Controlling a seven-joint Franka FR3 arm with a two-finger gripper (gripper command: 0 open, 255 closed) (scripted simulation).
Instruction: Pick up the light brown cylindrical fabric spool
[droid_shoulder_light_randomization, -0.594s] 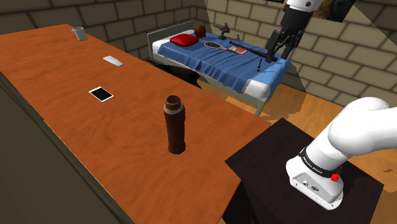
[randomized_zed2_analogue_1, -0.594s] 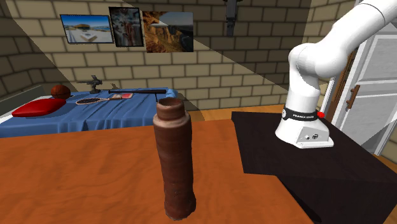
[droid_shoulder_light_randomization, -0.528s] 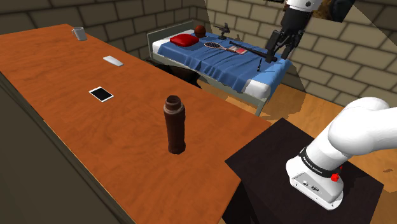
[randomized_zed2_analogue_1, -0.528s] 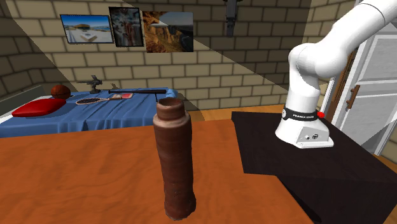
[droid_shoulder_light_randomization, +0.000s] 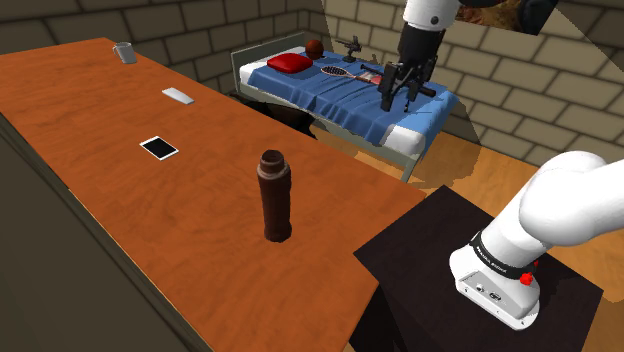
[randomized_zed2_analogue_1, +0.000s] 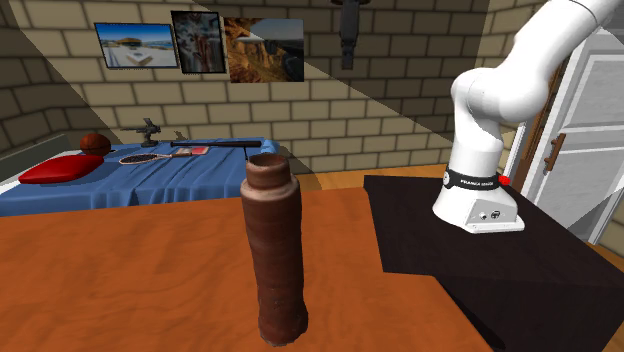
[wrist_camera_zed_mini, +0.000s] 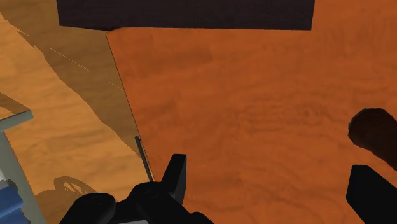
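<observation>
The end effector (droid_shoulder_light_randomization: 397, 95) has slid toward the shoulder view's left and come down a little since half a second ago. The spool (droid_shoulder_light_randomization: 274, 195) has not moved.

In the shoulder view the end effector hangs high up, in front of the bed (droid_shoulder_light_randomization: 340, 108). In the second exterior view the end effector (randomized_zed2_analogue_1: 348, 58) is near the top edge. In the wrist view its two black fingers (wrist_camera_zed_mini: 176, 177) stand far apart with nothing between them, so it is open and holds nothing.

The spool is dark brown. It stands upright on the orange-brown wood surface (droid_shoulder_light_randomization: 90, 110), at the end nearer the black stand (droid_shoulder_light_randomization: 430, 265) and well apart from the end effector. In the wrist view the spool's top (wrist_camera_zed_mini: 375, 135) shows just beyond one fingertip.

A phone (droid_shoulder_light_randomization: 158, 148) and a grey cup (droid_shoulder_light_randomization: 123, 52) sit farther along the surface.
</observation>
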